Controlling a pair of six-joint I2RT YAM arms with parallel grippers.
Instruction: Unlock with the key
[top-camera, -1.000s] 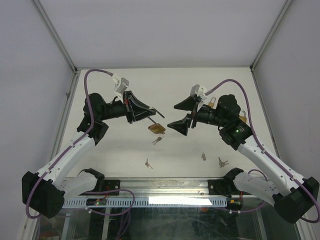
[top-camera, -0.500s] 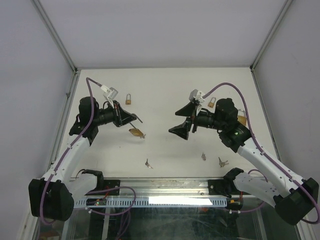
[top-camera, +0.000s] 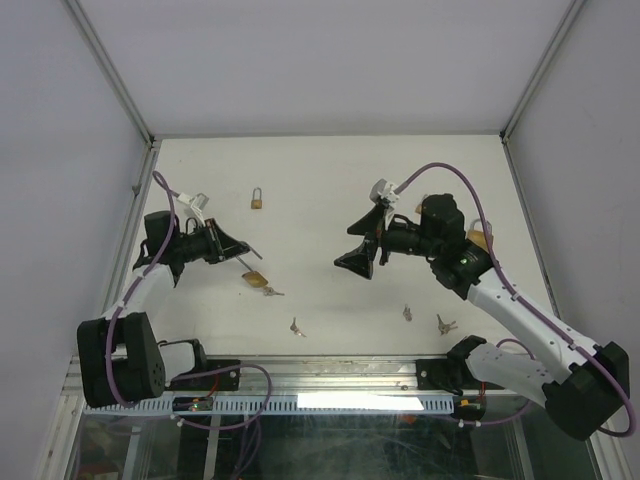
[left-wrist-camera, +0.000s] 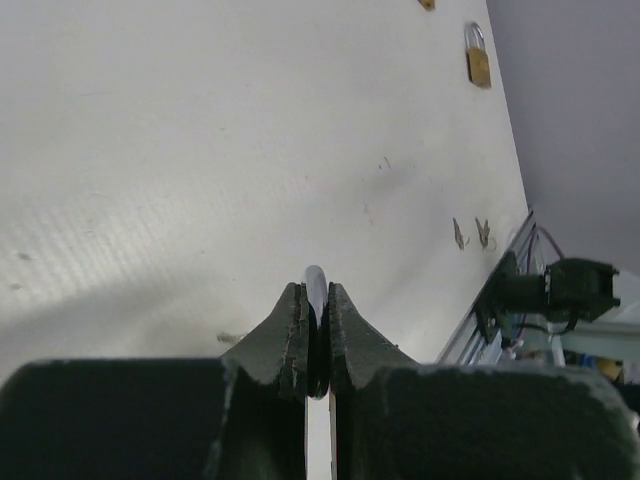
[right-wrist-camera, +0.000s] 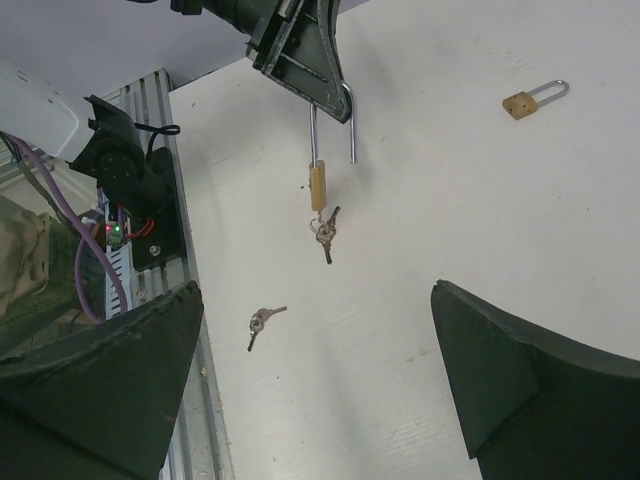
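My left gripper (top-camera: 240, 252) is shut on the steel shackle (right-wrist-camera: 334, 118) of a small brass padlock (top-camera: 254, 279), which hangs just above the table at the left. In the right wrist view the shackle's long leg enters the padlock body (right-wrist-camera: 318, 187), while the short leg ends free beside it. A key (right-wrist-camera: 326, 232) with a second key on its ring hangs from the body's underside. In the left wrist view the fingers (left-wrist-camera: 290, 325) pinch the shackle's bend (left-wrist-camera: 316, 285). My right gripper (top-camera: 358, 243) stands wide open and empty at mid table, facing the padlock from well to its right.
A second padlock (top-camera: 257, 200) lies at the back left of the table, and a third (top-camera: 480, 238) lies beside the right arm. Loose keys lie near the front edge (top-camera: 294, 326), (top-camera: 407, 313), (top-camera: 443, 323). The metal frame rail (top-camera: 330, 365) borders the table's near side.
My left arm has drawn back to the left, carrying the padlock and its keys away from the table's middle. The right gripper has shifted slightly and stayed open.
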